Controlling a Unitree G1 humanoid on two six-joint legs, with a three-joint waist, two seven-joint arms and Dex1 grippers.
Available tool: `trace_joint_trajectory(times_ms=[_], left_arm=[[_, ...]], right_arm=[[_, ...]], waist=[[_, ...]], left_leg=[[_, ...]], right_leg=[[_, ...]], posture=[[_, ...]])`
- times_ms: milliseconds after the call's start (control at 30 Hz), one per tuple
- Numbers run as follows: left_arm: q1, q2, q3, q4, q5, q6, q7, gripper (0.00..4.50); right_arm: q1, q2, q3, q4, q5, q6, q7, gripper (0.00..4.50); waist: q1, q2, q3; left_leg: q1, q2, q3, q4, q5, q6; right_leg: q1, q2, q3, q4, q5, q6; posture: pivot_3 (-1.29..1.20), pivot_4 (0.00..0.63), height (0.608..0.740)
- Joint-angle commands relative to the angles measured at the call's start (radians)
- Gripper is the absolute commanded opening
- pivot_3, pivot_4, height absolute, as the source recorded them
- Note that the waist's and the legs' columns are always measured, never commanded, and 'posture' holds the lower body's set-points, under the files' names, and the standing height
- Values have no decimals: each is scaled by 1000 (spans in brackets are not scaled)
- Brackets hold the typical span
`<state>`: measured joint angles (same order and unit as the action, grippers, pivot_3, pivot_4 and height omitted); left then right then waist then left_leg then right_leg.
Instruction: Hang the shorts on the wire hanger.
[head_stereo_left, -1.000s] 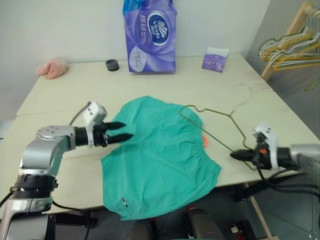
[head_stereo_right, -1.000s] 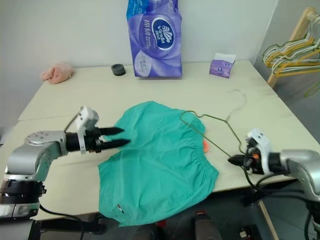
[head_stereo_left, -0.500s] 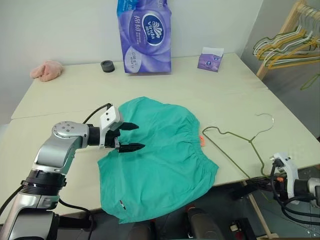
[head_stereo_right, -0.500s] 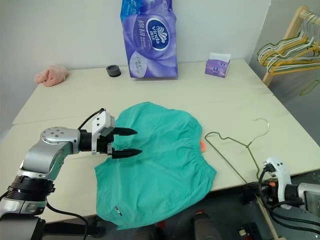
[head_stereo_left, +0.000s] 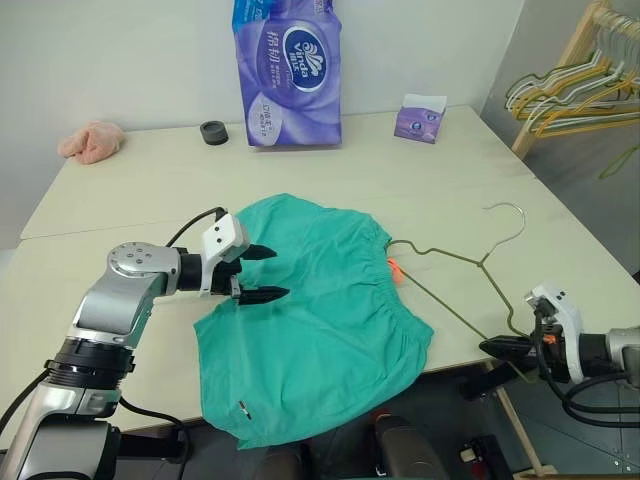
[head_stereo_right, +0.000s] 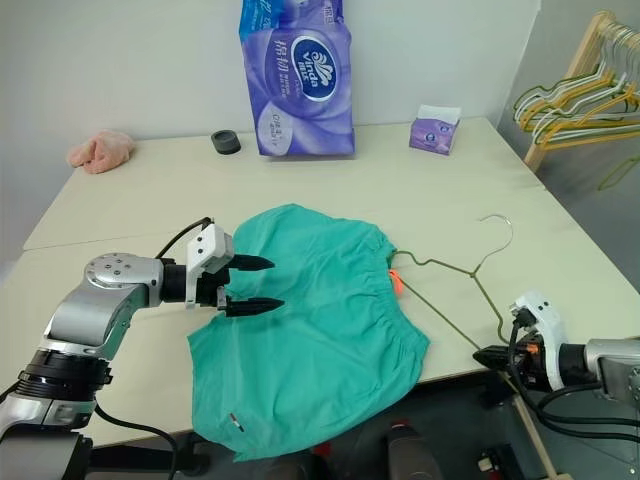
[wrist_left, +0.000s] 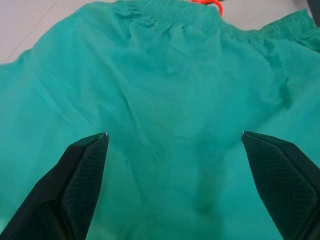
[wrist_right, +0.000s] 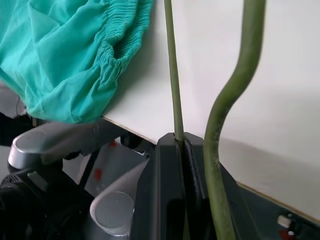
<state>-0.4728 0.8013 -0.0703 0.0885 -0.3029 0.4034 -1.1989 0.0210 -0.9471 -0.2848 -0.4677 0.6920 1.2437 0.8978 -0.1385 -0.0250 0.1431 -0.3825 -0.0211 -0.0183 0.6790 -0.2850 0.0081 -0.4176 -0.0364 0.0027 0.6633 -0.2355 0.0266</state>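
- Right gripper (head_stereo_right: 484, 355): at the near right edge of the table (head_stereo_left: 420, 190), past its lip. Fingers pressed fully together on the wire hanger; the right wrist view shows the thin wire running straight into the seam between the two black fingers.
- Wire hanger (head_stereo_left: 455, 285): thin olive-green wire, triangular body, curved hook pointing toward the far right. Lies mostly on the table top to the right of the shorts; its near corner is pinched in the right gripper, its far-left corner sits just at the gathered waistband.
- Shorts (head_stereo_left: 320, 330): teal-green fabric, spread flat at the near middle of the table, lower hem hanging over the near edge. Elastic waistband faces right. Small orange drawstring (head_stereo_left: 393, 268) at the waistband, beside the hanger; a tiny dark label near the hanging hem, not legible.
- Left gripper (head_stereo_left: 262, 273): over the left part of the shorts, pointing right. Fingers spread wide with nothing between them; the left wrist view shows green cloth under the gap between the two tips.
- Pink cloth (head_stereo_left: 90, 140): bunched, far left corner of the table.
- Black ring-shaped item (head_stereo_left: 212, 132): far side, left of the purple pack.
- Purple pack (head_stereo_left: 288, 70): tall, upright, far middle; oval logo, apparently "Vinda", with Chinese characters not readable.
- Small purple box (head_stereo_left: 420, 118): far right of the table; print too small to read.
- Yellow and pale green hangers (head_stereo_left: 565, 90): bunched on a wooden rack beyond the right edge.
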Motion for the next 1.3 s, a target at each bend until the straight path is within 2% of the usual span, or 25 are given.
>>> trace_joint_trajectory(times_ms=[33, 233, 367, 433, 667, 1033, 1300], left_arm=[[-7, 18, 49, 5, 10, -29, 28, 4477], [-11, 9, 63, 36, 28, -53, 70, 4477], [0, 0, 53, 31, 34, -65, 78, 4477], [1, -1, 52, 29, 35, -65, 79, 4477], [8, -3, 50, 27, 40, -75, 80, 4477], [11, -15, 58, 19, 40, -77, 96, 4477], [35, -17, 73, -12, 26, -61, 120, 4477]], right_arm=[[-29, -32, 47, -53, 11, -62, 29, 0], [-57, -51, 137, -69, 8, -103, 31, 0], [-110, -8, 217, 28, -38, -99, -28, 0], [-127, -8, 231, 73, -47, -102, -30, 0], [-220, 6, 252, 183, 4, -39, 11, 0], [-488, 187, 370, 400, 4, 67, 2, 0], [-574, 365, 243, 461, 35, 175, -133, 0]], waist=[[0, 0, 0], [1, 0, 0], [0, -1, 0], [1, -1, 0], [0, -1, 0], [1, -1, 0], [2, 0, 0]], left_leg=[[0, 0, 0, 0, 0, 0], [0, 0, 0, 0, 0, 0], [0, 0, 0, 0, 0, 0], [0, 0, 0, 0, 0, 0], [0, 0, 0, 0, 0, 0], [-1, 0, 1, 0, 0, 0], [-1, 0, 1, 0, 0, 0]], right_leg=[[0, 0, 0, 0, 0, 0], [0, -1, 0, 0, 0, 0], [0, -2, 0, 0, 0, 0], [0, -2, 0, 0, 3, -4], [-1, -2, 1, 0, 3, -5], [-1, -3, 1, 0, 3, -5], [-3, -4, 2, 2, 3, -5]], posture=[[-254, 119, 740], [-253, 119, 740], [-246, 117, 740], [-245, 117, 740], [-234, 116, 740], [-202, 107, 740], [-187, 103, 740]])
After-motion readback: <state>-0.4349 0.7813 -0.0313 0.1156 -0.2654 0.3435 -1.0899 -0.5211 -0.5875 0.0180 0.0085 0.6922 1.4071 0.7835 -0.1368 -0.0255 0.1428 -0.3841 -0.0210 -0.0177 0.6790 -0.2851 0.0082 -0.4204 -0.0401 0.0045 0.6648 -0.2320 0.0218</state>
